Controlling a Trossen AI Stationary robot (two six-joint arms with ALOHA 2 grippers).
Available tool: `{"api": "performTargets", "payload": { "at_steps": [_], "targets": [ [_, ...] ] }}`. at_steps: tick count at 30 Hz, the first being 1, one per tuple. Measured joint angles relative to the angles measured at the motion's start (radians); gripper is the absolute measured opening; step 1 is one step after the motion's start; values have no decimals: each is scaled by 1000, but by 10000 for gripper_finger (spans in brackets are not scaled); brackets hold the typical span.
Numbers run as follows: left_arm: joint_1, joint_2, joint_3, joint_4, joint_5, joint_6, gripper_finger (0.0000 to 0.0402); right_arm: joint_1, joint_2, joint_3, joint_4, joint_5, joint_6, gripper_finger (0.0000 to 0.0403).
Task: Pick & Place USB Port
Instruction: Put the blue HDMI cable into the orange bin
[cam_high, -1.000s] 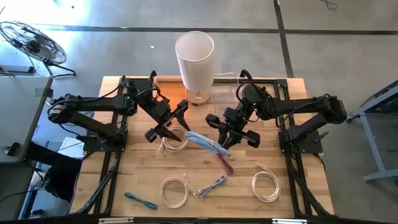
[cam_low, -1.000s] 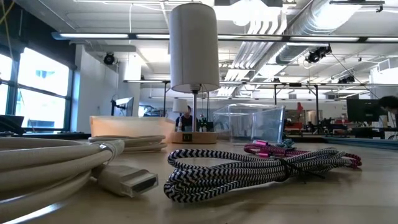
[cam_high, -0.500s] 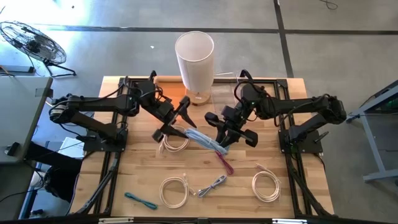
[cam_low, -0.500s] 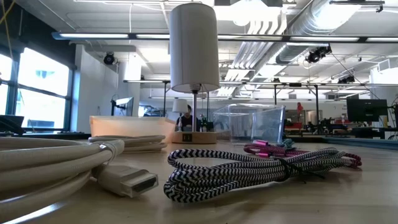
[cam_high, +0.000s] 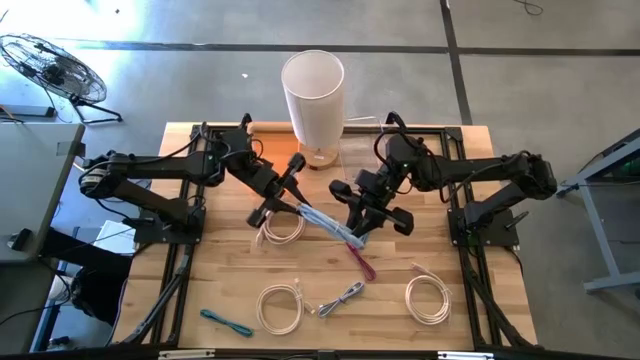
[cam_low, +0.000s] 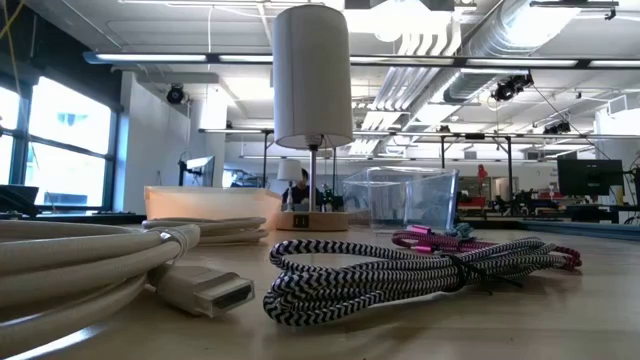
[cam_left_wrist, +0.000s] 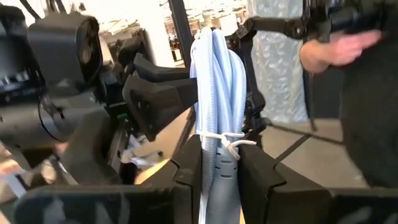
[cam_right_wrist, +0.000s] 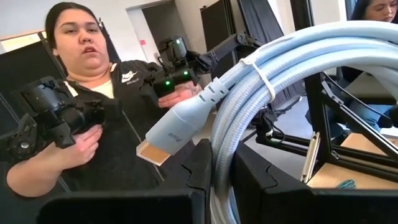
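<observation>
A light blue USB cable, bundled with white ties (cam_high: 328, 225), hangs in the air between my two grippers, above the middle of the table. My left gripper (cam_high: 290, 198) is shut on its left end and my right gripper (cam_high: 358, 222) on its right end. In the right wrist view the cable's pale plug (cam_right_wrist: 171, 134) sticks out past the fingers. In the left wrist view the bundle (cam_left_wrist: 217, 81) runs away from my fingers toward the right arm. Neither gripper shows in the low view. My left gripper pinches the bundle's end (cam_left_wrist: 221, 171) between its two fingers, just behind a white tie (cam_left_wrist: 229, 140). The fingers come in level from the table's left. The bundle is lifted clear of the table. My right gripper pinches the bundle's other end (cam_right_wrist: 224, 171) between its two fingers, where the loops bend round. The fingers come in level from the table's right. The plug juts out beside them, and the bundle is clear of the table.
A lamp with a white shade (cam_high: 313, 90) and a clear box (cam_high: 360, 152) stand at the far middle. White coils (cam_high: 282, 306) (cam_high: 428, 298) (cam_high: 280, 228), a pink cable (cam_high: 362, 262), a grey braided cable (cam_high: 342, 297) and a teal cable (cam_high: 225, 322) lie on the table. A person (cam_right_wrist: 112, 93) is beyond it.
My left gripper has rolled about its own line and shut its fingers on the left end of the blue bundle, which my right gripper has kept holding in place.
</observation>
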Motion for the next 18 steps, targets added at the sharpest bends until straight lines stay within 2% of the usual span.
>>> {"api": "performTargets", "payload": {
  "at_steps": [3,12,16,18],
  "targets": [
    [0,0,0,-1,9,15,64,-4,0,0,-1,24,6,40],
    [1,-24,0,-21,27,32,64,-13,-3,0,1,98,27,140],
    [-1,-83,-1,-112,31,39,64,-40,-8,0,1,110,26,159],
    [-2,-140,-1,-192,-13,71,64,-67,-10,0,1,134,38,159]
  ]
}}
